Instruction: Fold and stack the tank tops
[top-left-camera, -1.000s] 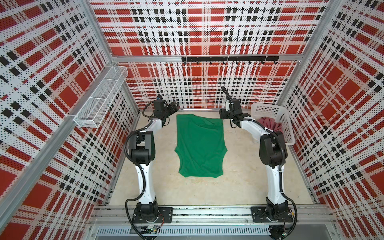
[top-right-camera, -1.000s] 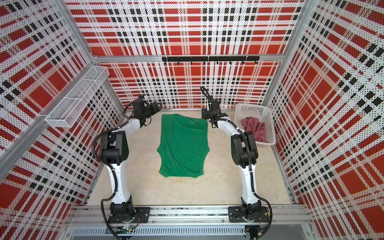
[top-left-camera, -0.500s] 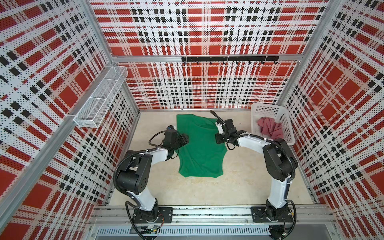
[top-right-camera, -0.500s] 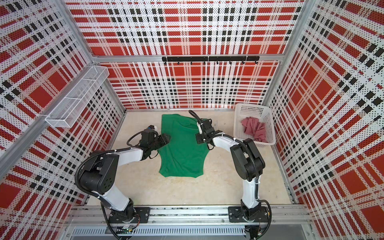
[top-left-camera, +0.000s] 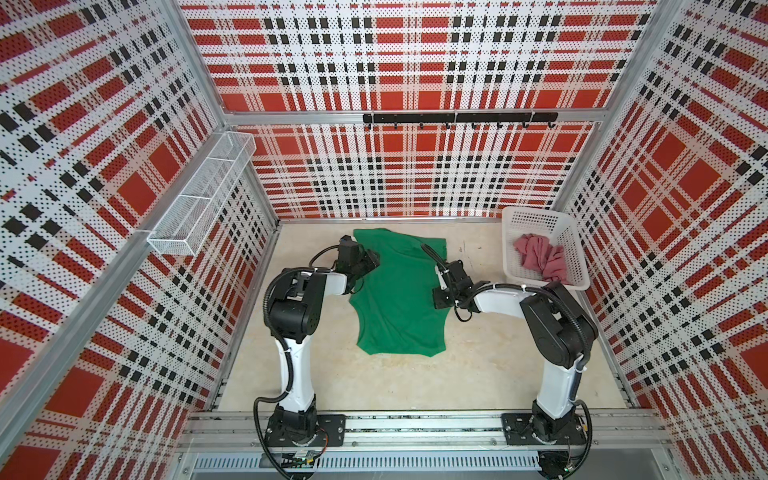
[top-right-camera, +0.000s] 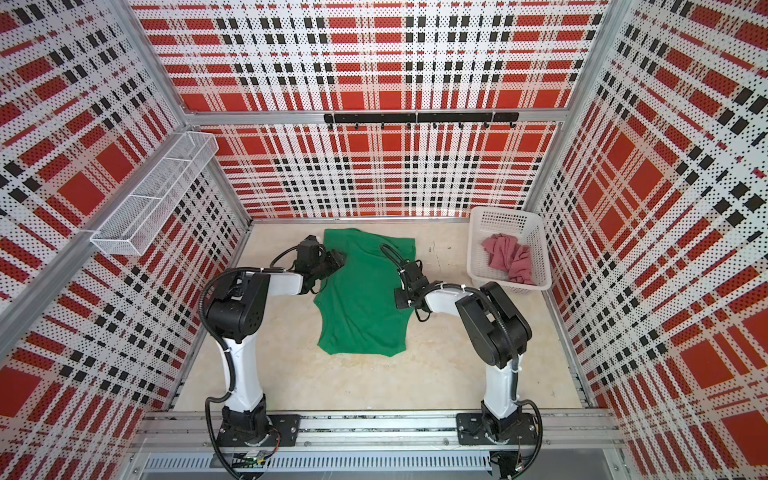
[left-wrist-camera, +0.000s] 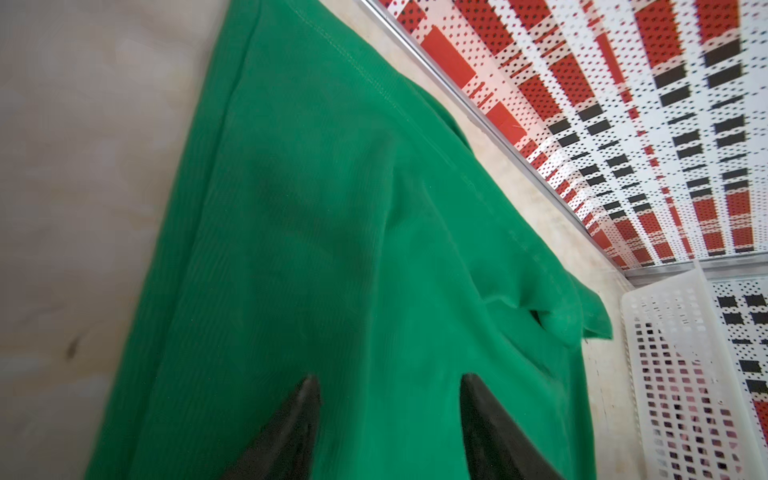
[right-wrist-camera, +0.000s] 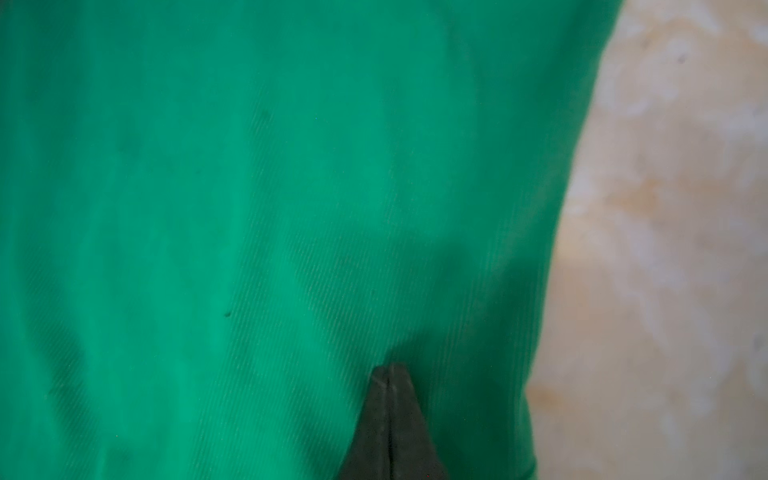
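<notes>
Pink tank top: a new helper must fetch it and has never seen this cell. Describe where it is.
Follow the plaid back wall to its right end, where a white perforated basket stands. The pink tank top lies crumpled inside it, unlike the green tank top spread flat in the middle.

green tank top (left-wrist-camera: 332, 249): spread on table (left-wrist-camera: 83, 166) | left gripper (left-wrist-camera: 390, 377): jaws parted above it | basket (left-wrist-camera: 673, 316): contents possibly pink, blurred

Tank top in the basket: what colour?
The tank top is dusty rose-pink, clearest in a top view.
</notes>
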